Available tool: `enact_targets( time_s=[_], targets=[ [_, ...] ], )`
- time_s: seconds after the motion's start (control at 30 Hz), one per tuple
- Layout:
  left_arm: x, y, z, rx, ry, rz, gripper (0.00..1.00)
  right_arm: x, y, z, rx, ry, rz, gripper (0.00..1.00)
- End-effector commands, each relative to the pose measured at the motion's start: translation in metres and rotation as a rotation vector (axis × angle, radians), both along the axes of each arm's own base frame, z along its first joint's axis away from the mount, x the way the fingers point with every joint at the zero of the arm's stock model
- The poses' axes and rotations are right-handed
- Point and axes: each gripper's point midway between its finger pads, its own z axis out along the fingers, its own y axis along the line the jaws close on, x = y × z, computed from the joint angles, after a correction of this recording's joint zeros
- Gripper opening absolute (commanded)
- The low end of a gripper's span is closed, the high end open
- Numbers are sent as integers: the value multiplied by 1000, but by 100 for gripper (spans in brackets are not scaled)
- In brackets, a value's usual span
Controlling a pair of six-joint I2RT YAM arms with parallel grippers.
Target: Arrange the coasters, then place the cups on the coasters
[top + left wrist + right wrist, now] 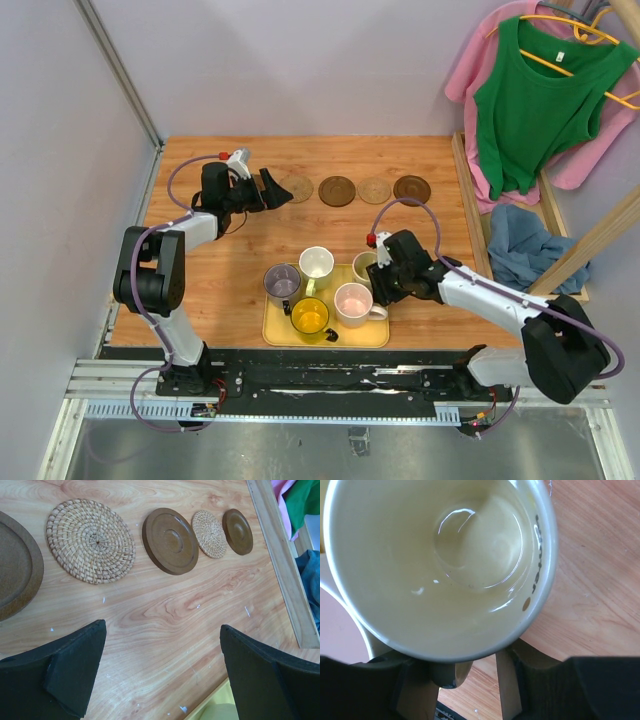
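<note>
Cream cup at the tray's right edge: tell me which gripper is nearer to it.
Right. The right gripper is against the cream cup; the left gripper hangs open far off, by the coaster row's left end.

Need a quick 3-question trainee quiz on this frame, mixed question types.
1. How many coasters lie in the row, going by the left wrist view?
2. True or false: the left gripper is open.
3. Fill in: the right gripper is at the ___ cup.
Key: 1. five; 2. true; 3. cream, meaning the cream cup.
</note>
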Motion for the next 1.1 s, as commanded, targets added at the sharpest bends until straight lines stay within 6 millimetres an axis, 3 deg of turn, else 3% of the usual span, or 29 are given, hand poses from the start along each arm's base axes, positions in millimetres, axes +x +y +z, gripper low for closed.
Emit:
enact_targets(
  time_s=[0.0,0.37,0.6,0.83,1.07],
  targets=[
    [4,-5,6,-12,-32,-23,100,13,4,7,-19,-49,-3,42],
    [4,-6,3,-15,-23,-22,100,13,5,-1,-50,-48,2,25],
    [4,-5,2,-14,-21,-20,100,14,7,-3,-76,-66,24,1],
    [5,-5,1,-13,-19,-21,100,15,10,2,-116,-122,57,1],
    [5,-5,1,-12,-21,-22,100,24,10,39,-100,-269,52,1]
  ],
)
